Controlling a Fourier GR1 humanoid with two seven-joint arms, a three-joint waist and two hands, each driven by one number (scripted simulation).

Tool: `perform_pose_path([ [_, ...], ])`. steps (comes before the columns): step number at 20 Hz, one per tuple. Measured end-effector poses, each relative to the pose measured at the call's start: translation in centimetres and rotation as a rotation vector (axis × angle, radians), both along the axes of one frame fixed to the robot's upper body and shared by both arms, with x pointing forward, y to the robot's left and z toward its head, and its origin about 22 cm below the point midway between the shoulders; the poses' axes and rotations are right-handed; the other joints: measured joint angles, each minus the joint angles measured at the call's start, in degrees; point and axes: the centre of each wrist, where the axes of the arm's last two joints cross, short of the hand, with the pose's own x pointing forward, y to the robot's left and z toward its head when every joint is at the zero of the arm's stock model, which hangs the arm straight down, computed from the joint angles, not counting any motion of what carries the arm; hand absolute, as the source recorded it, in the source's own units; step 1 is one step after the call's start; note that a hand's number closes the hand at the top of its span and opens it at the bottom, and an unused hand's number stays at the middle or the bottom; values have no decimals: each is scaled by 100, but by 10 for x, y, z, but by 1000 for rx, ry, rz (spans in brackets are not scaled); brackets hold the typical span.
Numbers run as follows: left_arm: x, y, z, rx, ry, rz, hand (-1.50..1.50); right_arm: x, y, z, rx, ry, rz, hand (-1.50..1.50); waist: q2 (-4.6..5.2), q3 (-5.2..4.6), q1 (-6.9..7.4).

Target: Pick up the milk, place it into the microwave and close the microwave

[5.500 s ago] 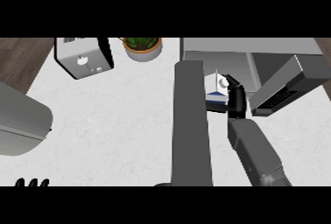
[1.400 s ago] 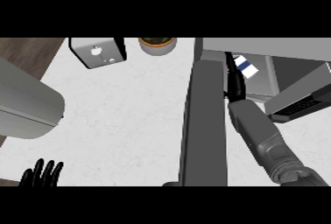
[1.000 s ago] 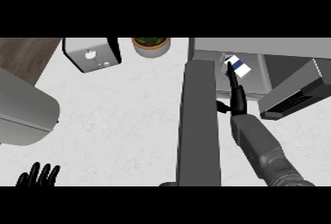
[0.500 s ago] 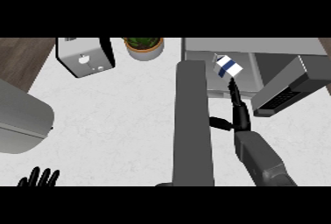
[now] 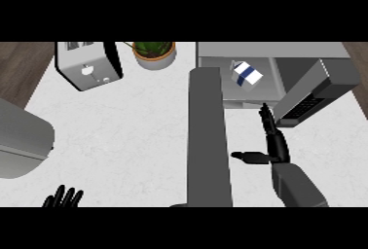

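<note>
Head view. The milk [image 5: 247,74], a small white carton with a dark blue stripe, lies on its side inside the open microwave [image 5: 237,53], toward the back of the cavity and slightly turned as seen from above. No hand touches it. The microwave door [image 5: 310,92] is swung out on the left; the dark control panel is on the right.

The right hand [image 5: 271,141] is in front of the cavity opening, just beside the lower end of the control panel. Its fingers are straight and pressed together, pointing toward the microwave; the thumb sticks out sideways to the left. It holds nothing.

The left hand [image 5: 63,199] rests at the lower left edge of the view, fingers up and spread, holding nothing.

The open microwave door, a tall grey shape from above, runs down the middle of the view. A toaster [image 5: 87,64] and a potted plant [image 5: 153,52] stand at the back of the counter, well apart from the work area.

Handling judgement. The carton is probably light and fairly stiff, with smooth sides that could slip; its walls may dent under a squeeze. If regrasped, take it across two opposite flat sides at mid-height. The carton appears placed; the remaining step is closing the door, best pushed on its outer face near the free edge.
</note>
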Motion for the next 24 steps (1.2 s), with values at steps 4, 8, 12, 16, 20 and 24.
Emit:
perform_pose_path([
  [4, 2, -8, -8, -13, 19, -26, -150, -21, -23, -8, 1, 4, -27, -150, -20, -6, -56],
  [8, 10, -17, -14, -6, 34, -115, -150, -36, -42, -11, 8, -11, -53, 150, -33, -10, -109],
  [12, 25, -32, -15, 43, 53, -211, 150, -55, -70, -10, 4, -11, -82, -150, -31, -10, -128],
  [16, 38, -49, -24, 116, 54, -284, 150, -79, -99, -9, 12, 4, -112, -150, -30, -10, -138],
  [20, 64, -65, -29, 157, 42, -341, 150, -100, -127, -5, 30, 10, -163, -150, -22, -9, -129],
  [24, 85, -85, -33, 181, 40, -343, 150, -114, -148, 3, 48, 1, -205, -150, -20, -8, -114],
])
